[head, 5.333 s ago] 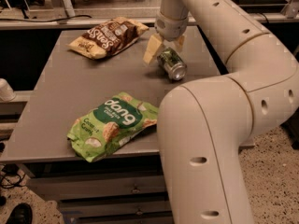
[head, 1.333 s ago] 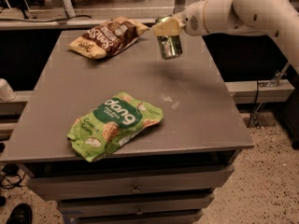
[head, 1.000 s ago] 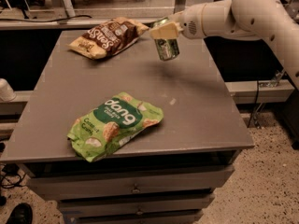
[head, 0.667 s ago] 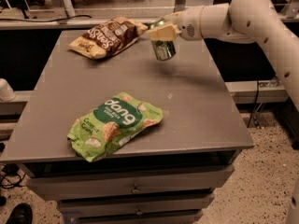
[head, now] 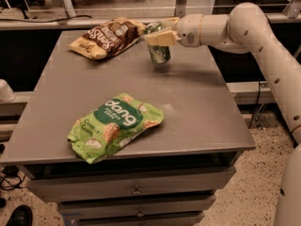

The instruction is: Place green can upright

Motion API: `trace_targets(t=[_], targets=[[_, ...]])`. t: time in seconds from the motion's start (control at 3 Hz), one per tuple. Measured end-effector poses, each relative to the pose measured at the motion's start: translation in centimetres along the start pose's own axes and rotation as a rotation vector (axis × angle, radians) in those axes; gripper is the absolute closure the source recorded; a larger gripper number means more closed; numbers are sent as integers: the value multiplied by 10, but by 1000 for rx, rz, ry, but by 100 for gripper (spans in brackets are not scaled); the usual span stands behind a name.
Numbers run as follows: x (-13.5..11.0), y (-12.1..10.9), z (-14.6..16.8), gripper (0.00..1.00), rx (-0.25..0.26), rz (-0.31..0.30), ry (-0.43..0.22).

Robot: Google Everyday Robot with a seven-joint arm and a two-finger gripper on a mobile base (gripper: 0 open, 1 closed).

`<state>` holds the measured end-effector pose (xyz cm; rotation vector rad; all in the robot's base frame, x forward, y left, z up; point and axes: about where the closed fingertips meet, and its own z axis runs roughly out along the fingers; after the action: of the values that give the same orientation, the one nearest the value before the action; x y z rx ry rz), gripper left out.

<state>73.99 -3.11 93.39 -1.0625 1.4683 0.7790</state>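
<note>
green can (head: 160, 55) clasped in tool (head: 159, 38), near upright, table's (head: 197, 107) rear

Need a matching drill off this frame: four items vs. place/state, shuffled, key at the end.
Things:
1. green can
2. gripper
3. green snack bag
4. brown snack bag

Places/states:
A. lying flat near the front edge of the table
B. lying at the table's far left
C. upright, gripped at its top
D. shut on the green can, over the table's far side

Pairs: 1-C, 2-D, 3-A, 4-B
</note>
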Motion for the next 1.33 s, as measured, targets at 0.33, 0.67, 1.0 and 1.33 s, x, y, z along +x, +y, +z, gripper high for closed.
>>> trace_targets(t=[0.33,0.67,1.0,1.33], targets=[[4,6,-1,100,-53,-10,-59],[5,13,-4,100,-97,-24,-101],[7,17,-10,100,-131,-24,-141],[10,21,-18,83,-167,-21,-181]])
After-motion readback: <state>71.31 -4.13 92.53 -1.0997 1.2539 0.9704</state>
